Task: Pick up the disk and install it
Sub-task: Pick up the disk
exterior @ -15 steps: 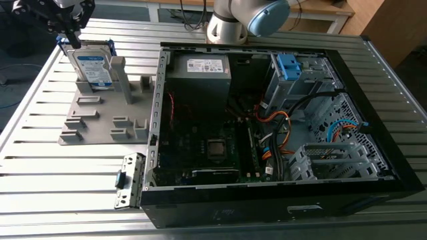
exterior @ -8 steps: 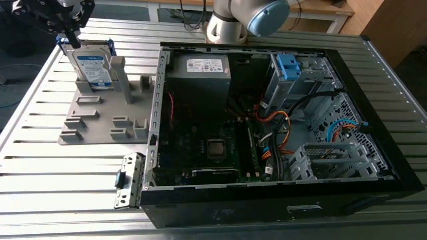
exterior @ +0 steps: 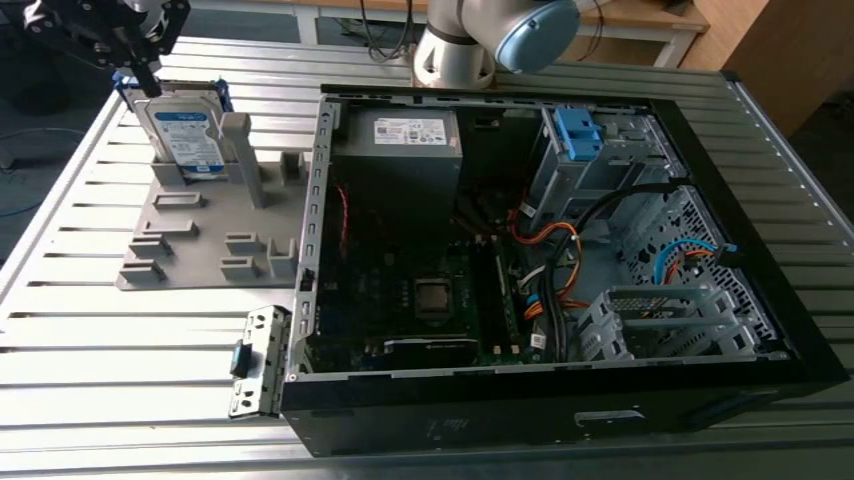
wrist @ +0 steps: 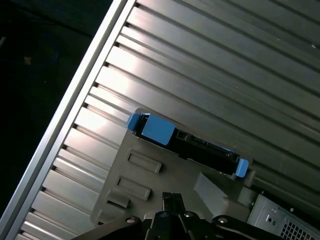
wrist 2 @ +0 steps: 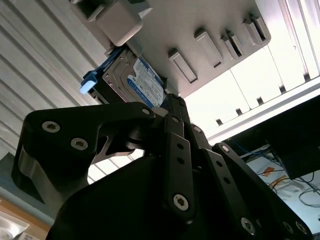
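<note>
Disk (exterior: 183,140) upright in grey holder (exterior: 187,250); gripper (exterior: 138,80) at its top edge, partly cut off by the frame, and whether it grips the disk cannot be told.

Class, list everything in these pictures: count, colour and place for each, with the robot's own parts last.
table: one, silver, slatted, under everything.
computer case: one, black, open, on the table.
bracket: one, blue, inside the case.
fixture: one, grey, on the table beside the case.
disk: one, silver in blue caddy, upright in the fixture, exterior view's left.
arm: one, grey and blue, behind the case.
gripper: one, black, at the disk's top.
</note>
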Tool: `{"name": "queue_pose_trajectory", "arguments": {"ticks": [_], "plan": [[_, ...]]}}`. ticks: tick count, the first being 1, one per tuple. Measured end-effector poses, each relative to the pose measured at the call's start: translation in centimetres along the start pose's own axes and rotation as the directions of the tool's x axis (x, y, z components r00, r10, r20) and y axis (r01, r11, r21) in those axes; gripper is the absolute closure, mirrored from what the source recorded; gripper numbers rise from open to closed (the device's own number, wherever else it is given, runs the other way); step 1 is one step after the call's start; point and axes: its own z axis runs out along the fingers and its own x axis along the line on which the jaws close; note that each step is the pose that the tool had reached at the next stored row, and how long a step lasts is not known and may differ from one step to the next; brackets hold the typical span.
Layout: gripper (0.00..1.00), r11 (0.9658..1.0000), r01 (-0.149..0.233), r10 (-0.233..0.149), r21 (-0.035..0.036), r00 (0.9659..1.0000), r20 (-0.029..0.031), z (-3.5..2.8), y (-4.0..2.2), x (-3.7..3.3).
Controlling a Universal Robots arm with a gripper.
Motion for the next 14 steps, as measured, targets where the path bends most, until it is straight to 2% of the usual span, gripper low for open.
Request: {"name": "queue_pose_trajectory", "arguments": {"ticks": [7,14], "plan": [[0.89,0.9985,0.055,-0.055,-0.0014,0.9985,-0.0022,0.0,0.0,0.0],[0.89,0.994,0.109,-0.109,-0.003,0.994,-0.0044,0.0,0.0,0.0]]}}
